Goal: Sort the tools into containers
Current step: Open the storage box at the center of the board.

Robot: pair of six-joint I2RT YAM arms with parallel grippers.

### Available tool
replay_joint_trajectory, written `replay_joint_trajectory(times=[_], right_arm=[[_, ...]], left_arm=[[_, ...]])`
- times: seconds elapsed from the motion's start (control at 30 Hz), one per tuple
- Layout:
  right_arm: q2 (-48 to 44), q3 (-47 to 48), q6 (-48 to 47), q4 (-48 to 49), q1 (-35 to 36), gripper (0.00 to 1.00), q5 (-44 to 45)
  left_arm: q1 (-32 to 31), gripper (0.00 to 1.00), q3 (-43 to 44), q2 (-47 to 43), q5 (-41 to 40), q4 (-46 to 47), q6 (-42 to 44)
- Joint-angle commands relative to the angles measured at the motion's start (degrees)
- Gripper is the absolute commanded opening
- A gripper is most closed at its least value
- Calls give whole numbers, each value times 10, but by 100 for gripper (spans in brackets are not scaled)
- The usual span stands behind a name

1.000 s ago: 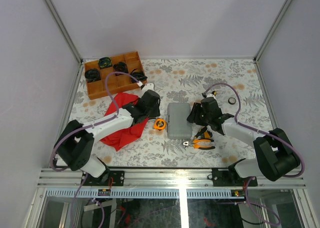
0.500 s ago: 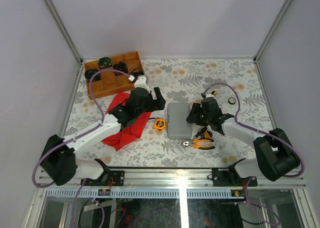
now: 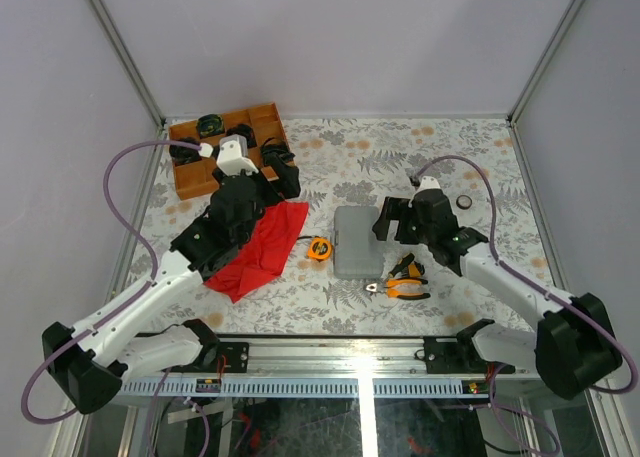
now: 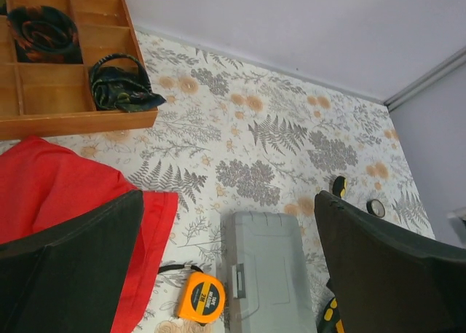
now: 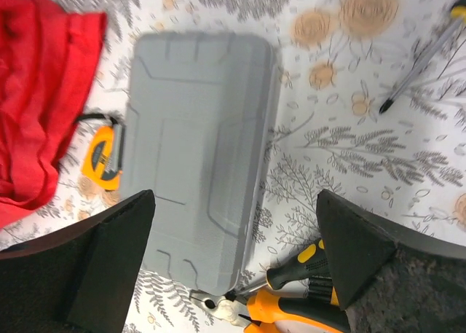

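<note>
Tools, loose, none yet stowed. Entries run from the arm bases outward.

1. Orange-and-black pliers [image 3: 405, 290], flat on the table [image 3: 470, 152], just beside the near right corner of the tool case. A black-and-yellow-handled screwdriver [image 5: 302, 264] lies against them or just short of it; I cannot tell which.
2. Orange tape measure [image 4: 202, 296], just beside the case's left long side, near the latch [image 4: 237, 282].
3. Grey tool case [image 5: 196, 165], mid-table, lid shut.
4. Right gripper [image 5: 234, 194] hovers over the case, fingers spread, nothing between them. Left gripper [image 4: 229, 202] hangs high over the red cloth [image 3: 262, 247], also spread and empty.

Handling note, my judgement: the case must be opened first. Work the latch side, and have the other arm pin the base so the light case does not skid. The tape measure crowds that edge, so come in from above, not sliding along the table. If the lid swings right, the pliers and screwdriver at the near corner may foul it.

5. Slim screwdriver [image 5: 419, 63], beyond the case to the right, well apart from it; bare patterned surface lies between, room for a lid.
6. Black ring [image 4: 375, 208], farther right.
7. Wooden tray [image 4: 80, 122], far left corner, holding black coiled bundles [image 4: 116, 81].
</note>
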Motion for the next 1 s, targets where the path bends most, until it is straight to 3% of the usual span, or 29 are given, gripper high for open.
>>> replay_joint_trajectory(times=[0.0,0.23,0.63,0.97], right_arm=[[-50,26,-23,10,0,99,47],[-62,8,-30,55,0,99,104],[33,48,-30,54,-1,99,30],[98,39,-2,106,-2,98,-42]], left_arm=[[5,100,16,-6,-34,-11,8],[26,100,0,21,40,-13,-25],[29,100,8,132,99,-23,-52],[29,98,-32,184,164,35,-70]])
